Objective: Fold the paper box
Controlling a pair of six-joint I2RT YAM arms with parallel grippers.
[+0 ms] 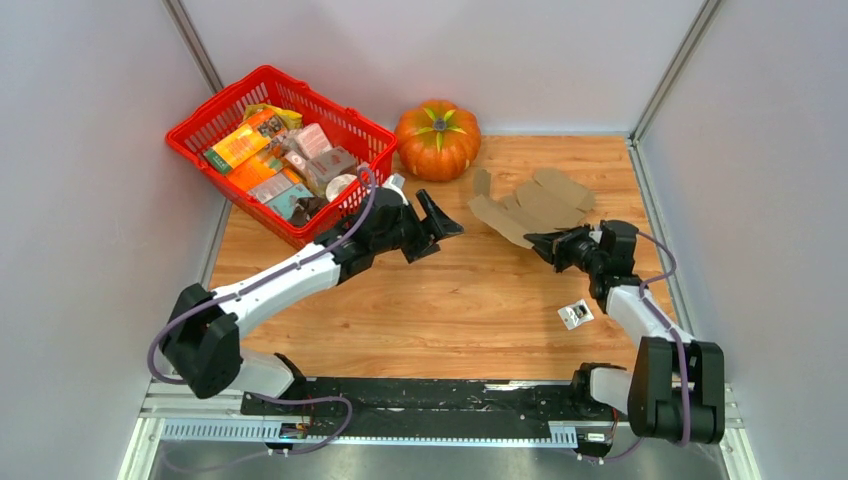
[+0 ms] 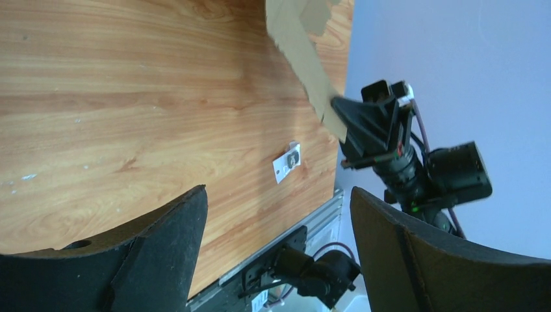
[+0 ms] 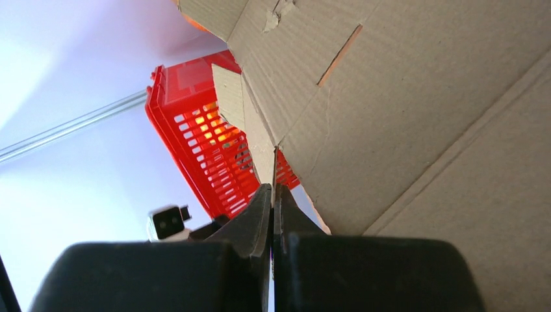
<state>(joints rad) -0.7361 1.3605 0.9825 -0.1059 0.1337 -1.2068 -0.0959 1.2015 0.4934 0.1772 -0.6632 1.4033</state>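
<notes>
A small white card [image 1: 575, 314] lies on the wooden counter [image 1: 450, 310] close to the right arm. Just beyond it, the right fingers [image 1: 537, 242] are pinched tight on the near edge of the flat, unfolded cardboard sheet [image 1: 540, 205] at the counter's far right. The left fingers [image 1: 437, 228] hang spread wide over the middle, holding nothing. Farther back sit a pumpkin [image 1: 437, 139] and a red basket [image 1: 200, 125] of packages.

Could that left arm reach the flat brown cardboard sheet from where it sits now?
Probably yes. The left arm has its jaws wide open, facing the cardboard sheet, with only bare table between. The right arm pinches the sheet's near corner with shut jaws, so aim elsewhere.
</notes>
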